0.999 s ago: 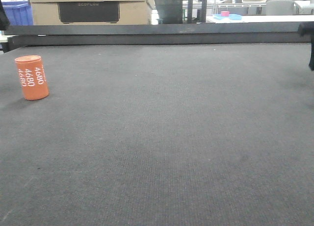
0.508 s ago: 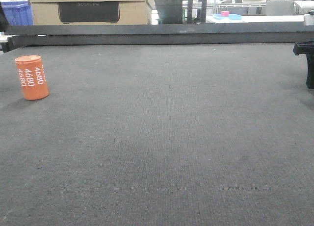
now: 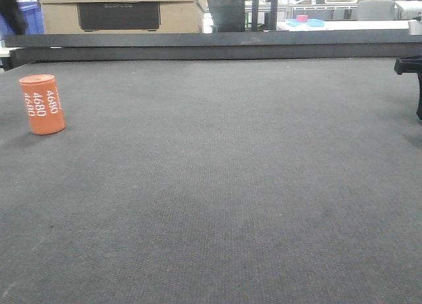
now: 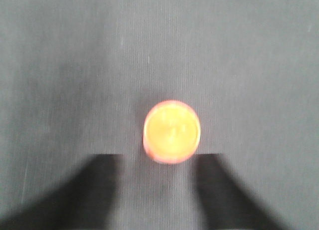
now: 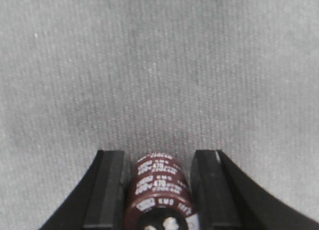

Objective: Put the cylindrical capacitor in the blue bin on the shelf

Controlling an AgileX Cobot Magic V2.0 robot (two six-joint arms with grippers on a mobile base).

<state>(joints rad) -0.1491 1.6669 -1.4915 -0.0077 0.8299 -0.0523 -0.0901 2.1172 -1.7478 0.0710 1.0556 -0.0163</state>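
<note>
A dark maroon cylindrical capacitor (image 5: 159, 187) with white print lies between the fingers of my right gripper (image 5: 158, 155), which is shut on it over the dark mat. In the front view only a black part of the right gripper (image 3: 415, 80) shows at the right edge. A blue bin (image 3: 33, 17) stands beyond the table at the far left, partly hidden by a dark arm part (image 3: 10, 7). My left gripper (image 4: 158, 167) is open, looking straight down, with its blurred fingertips (image 4: 107, 165) either side of an orange cylinder (image 4: 172, 131) and not touching it.
The orange cylinder marked 4680 (image 3: 42, 104) stands upright at the left of the dark mat (image 3: 217, 185). A black rail (image 3: 211, 45) runs along the table's far edge. Cardboard boxes (image 3: 119, 7) and a blue tray (image 3: 306, 22) stand behind.
The right gripper shifted at the right edge, now showing more of itself. The dark arm part at the top left moved further into view. The orange cylinder has not moved.
</note>
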